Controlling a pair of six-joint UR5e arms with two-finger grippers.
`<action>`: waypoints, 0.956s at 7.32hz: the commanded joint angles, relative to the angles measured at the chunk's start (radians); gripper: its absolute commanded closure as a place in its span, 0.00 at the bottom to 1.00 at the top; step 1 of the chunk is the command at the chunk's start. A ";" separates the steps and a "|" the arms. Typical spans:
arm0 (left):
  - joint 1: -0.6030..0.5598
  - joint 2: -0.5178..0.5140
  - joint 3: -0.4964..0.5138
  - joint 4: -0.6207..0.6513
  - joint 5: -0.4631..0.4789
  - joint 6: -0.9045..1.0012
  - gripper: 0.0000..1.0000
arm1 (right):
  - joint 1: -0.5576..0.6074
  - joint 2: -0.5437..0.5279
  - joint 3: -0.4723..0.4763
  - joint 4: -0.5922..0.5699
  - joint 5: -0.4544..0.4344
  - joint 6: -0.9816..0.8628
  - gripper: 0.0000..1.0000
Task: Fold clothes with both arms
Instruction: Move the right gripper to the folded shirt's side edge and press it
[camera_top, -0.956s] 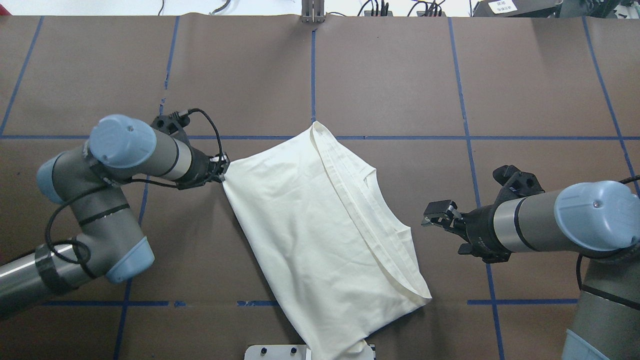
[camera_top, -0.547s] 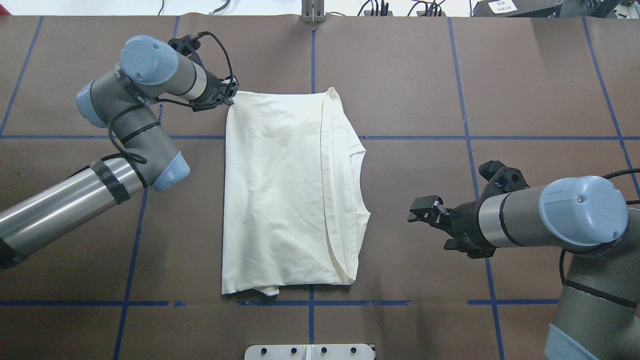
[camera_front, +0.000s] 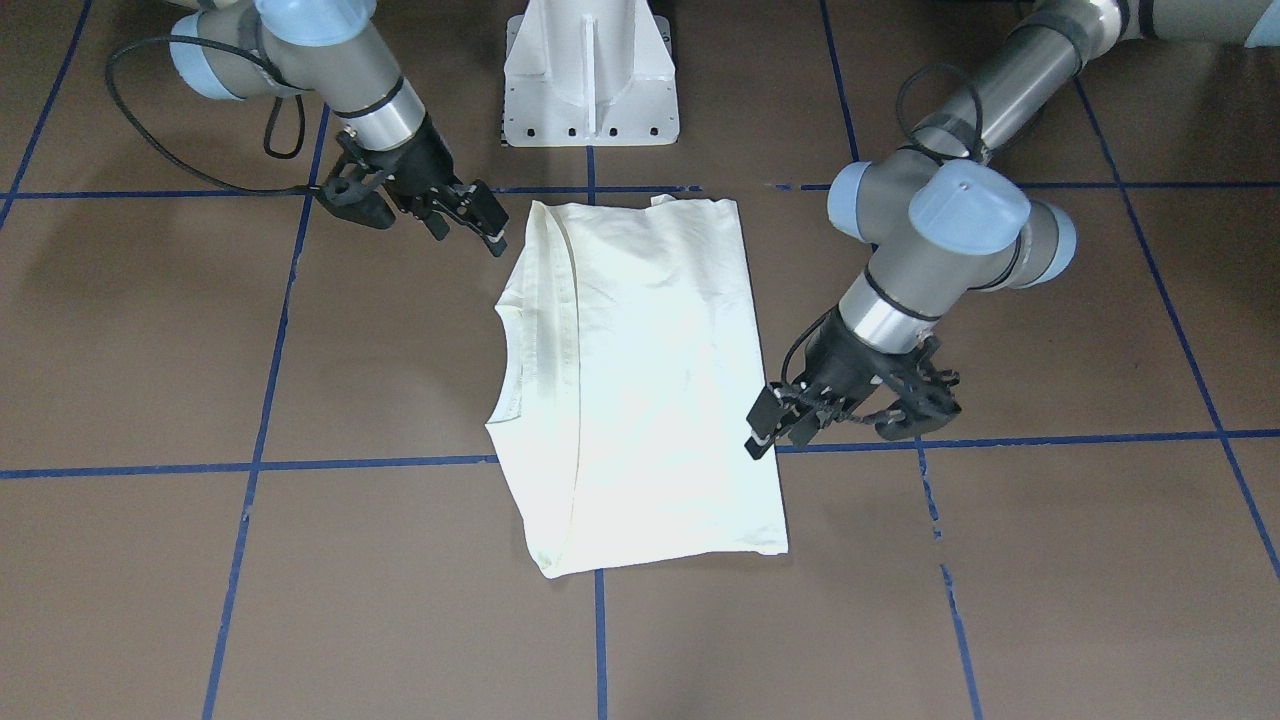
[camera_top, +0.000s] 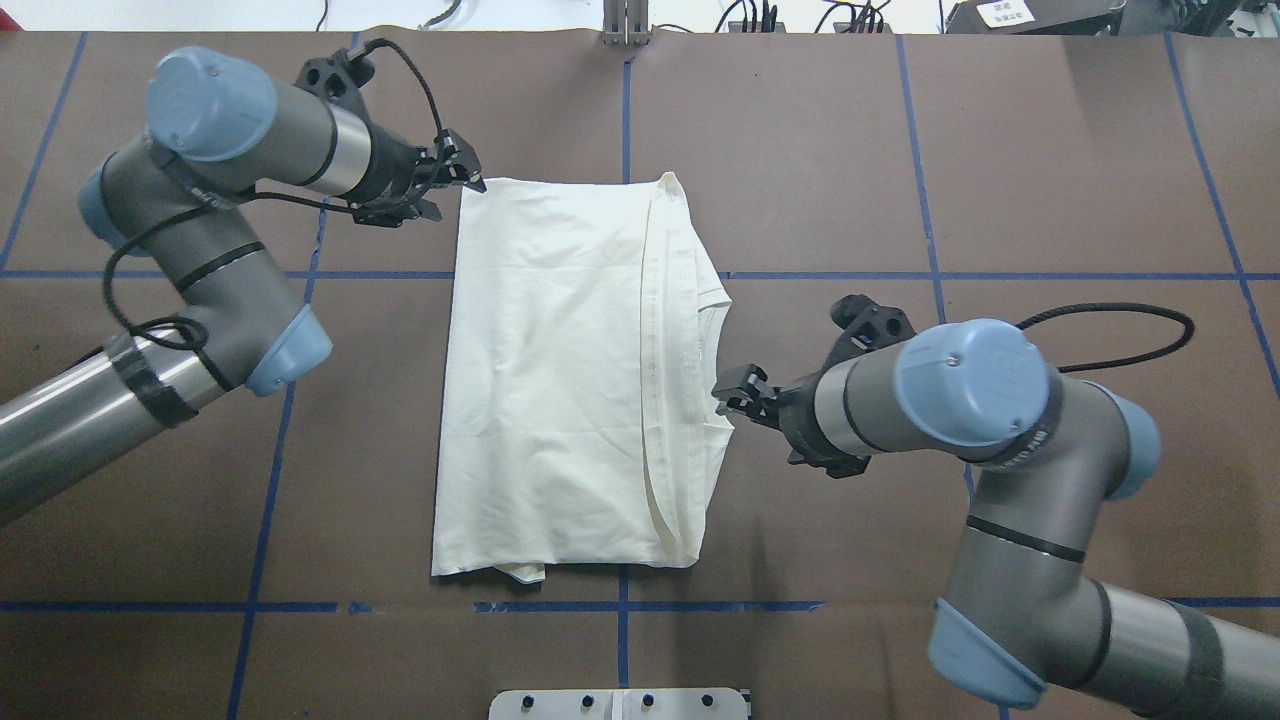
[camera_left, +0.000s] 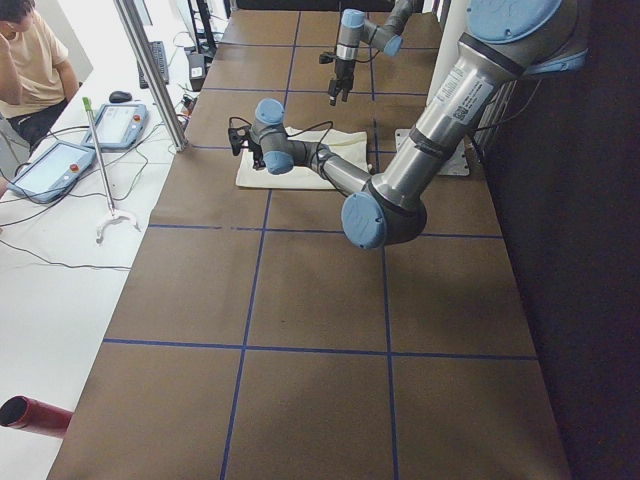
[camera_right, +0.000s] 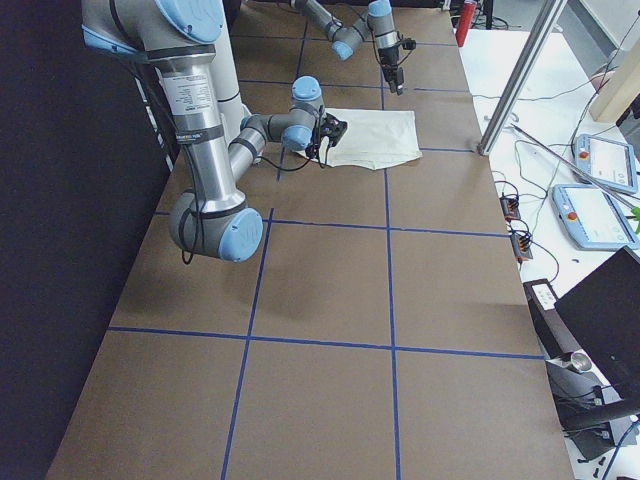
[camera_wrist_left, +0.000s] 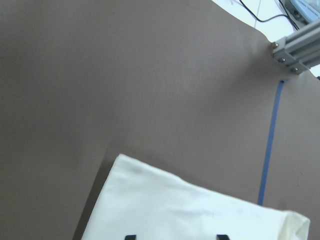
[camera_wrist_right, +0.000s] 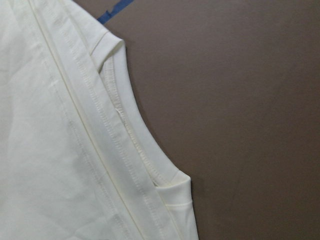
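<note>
The cream-white shirt lies flat on the brown table, folded into a long rectangle with its plain side up; no print shows. Its collar and layered hems run along its right edge. My left gripper is open just above the shirt's far left corner, and its fingertips stand apart over the cloth. My right gripper is open and empty at the shirt's right edge, by the collar. In the front-facing view the left gripper hovers over the shirt, and the right gripper is at its opposite edge.
The white pedestal base stands at the table's near edge. An aluminium post stands at the far edge. Blue tape lines cross the brown table cover. An operator sits beyond the far side with tablets.
The left gripper dragged the shirt away from the near edge, laid it straight, then opened off the far left corner. The right arm swung left to the shirt's right edge.
</note>
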 joint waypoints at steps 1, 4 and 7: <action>-0.005 0.101 -0.125 0.014 -0.017 -0.002 0.31 | -0.030 0.162 -0.155 -0.111 -0.013 -0.235 0.00; -0.005 0.101 -0.123 0.014 -0.015 -0.002 0.31 | -0.069 0.209 -0.191 -0.225 -0.019 -0.511 0.00; -0.003 0.102 -0.116 0.014 -0.014 -0.002 0.31 | -0.118 0.237 -0.190 -0.324 -0.086 -0.643 0.00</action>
